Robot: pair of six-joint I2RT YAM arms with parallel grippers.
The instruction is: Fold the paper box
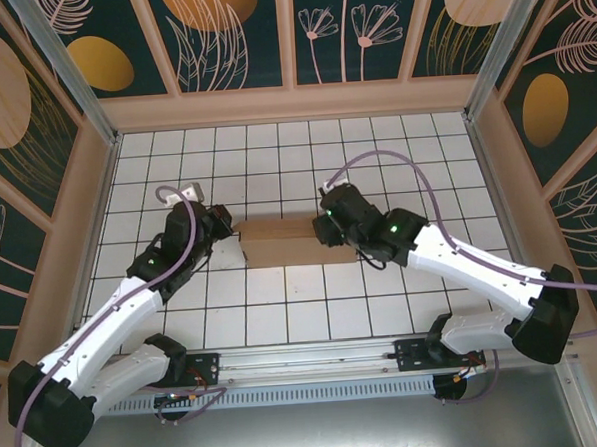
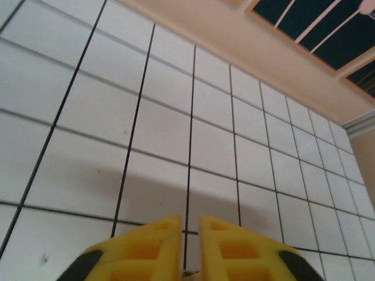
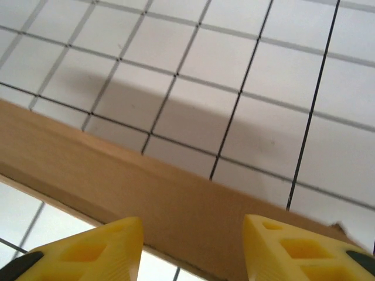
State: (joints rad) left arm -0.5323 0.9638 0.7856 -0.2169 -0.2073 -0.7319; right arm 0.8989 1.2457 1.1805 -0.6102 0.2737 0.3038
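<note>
The box [image 1: 279, 242] lies flat in the middle of the top view, a brown slab on the table [image 1: 283, 314], with its long axis running left to right across the frame. That axis is what counts, since it points at my two grippers, one at each short end.

My right gripper [image 1: 326, 230] is the nearer. It sits over the box's right end, just right of centre frame. In the right wrist view the box [image 3: 176, 199] crosses as a brown band from middle left down to lower right, behind the gap of my right gripper [image 3: 192, 234]. Its yellow fingers [image 3: 99, 249] stand wide apart at the bottom of that frame. They spread along the band rather than across it, so they clamp nothing (whether a tip brushes the card I cannot tell).

My left gripper [image 1: 224, 234] is left of centre in the top view, just beside the box's left end and, as far as I can tell, off it. In the left wrist view my left gripper [image 2: 188, 234] sits at the bottom edge, its fingers a thin slit apart with nothing between them. Beyond them is bare table running toward the upper right.

I judge the coming move to be both grippers'. The card is already under the right one, so it needs a turn or a push across the long axis, while the left has to come in toward frame right first.
</note>
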